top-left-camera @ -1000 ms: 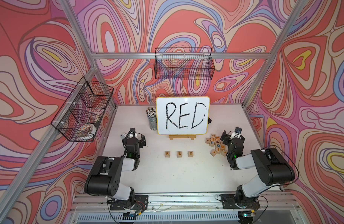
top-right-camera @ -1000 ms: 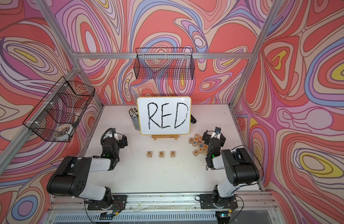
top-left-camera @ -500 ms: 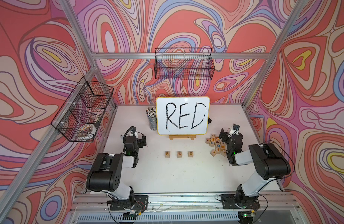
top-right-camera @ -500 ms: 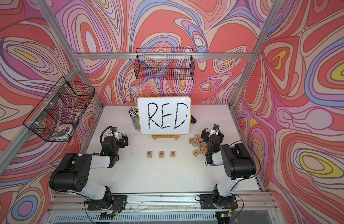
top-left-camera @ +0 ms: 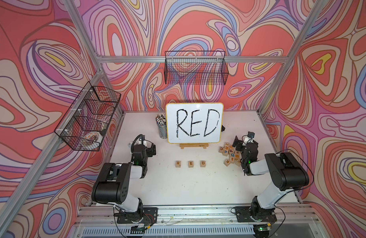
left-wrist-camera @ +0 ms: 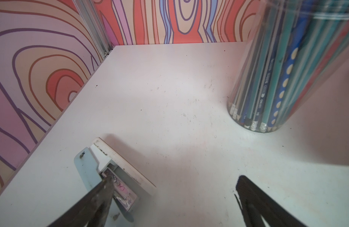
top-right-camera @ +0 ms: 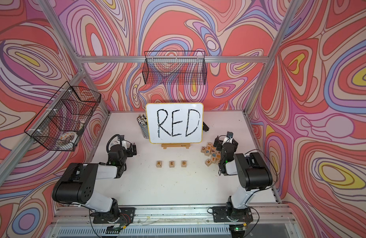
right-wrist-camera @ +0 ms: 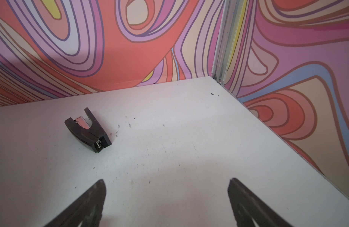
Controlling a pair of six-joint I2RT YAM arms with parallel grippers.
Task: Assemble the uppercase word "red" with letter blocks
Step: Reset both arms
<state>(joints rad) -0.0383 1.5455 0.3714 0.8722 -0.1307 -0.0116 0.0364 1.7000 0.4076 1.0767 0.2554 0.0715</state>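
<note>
**Top views.** The letter blocks [top-left-camera: 190,164] sit on the counter [top-left-camera: 178,189] in a straight row reading R, E, D, with small gaps between them, at 6 o'clock of the whiteboard [top-left-camera: 194,123]. Both top views agree. I judge the word done.
- My left gripper [top-left-camera: 152,148] hangs spread and empty. The row lies at its 4 o'clock, well apart.
- My right gripper [top-left-camera: 243,142] is spread too and holds nothing, by the 3 o'clock edge of the spare block pile [top-left-camera: 229,153]. The row lies at its 8 o'clock, well apart.

**Handling, my guess.** Small wooden cubes: light, stiff, not fragile, smooth enough to skid if nudged. They are much smaller than my jaws, so I would take one from above, square across two opposite flat sides, minding its neighbours.

**Left wrist.** Left gripper [left-wrist-camera: 174,177] is wide open over bare counter. A pencil jar [left-wrist-camera: 278,78] stands near, and a pale stapler-like tool [left-wrist-camera: 87,169] shows past one finger. No blocks in view.

**Right wrist.** Right gripper [right-wrist-camera: 166,180] is wide open over bare counter. A small black tool [right-wrist-camera: 88,130] lies ahead. No blocks in view.
</note>
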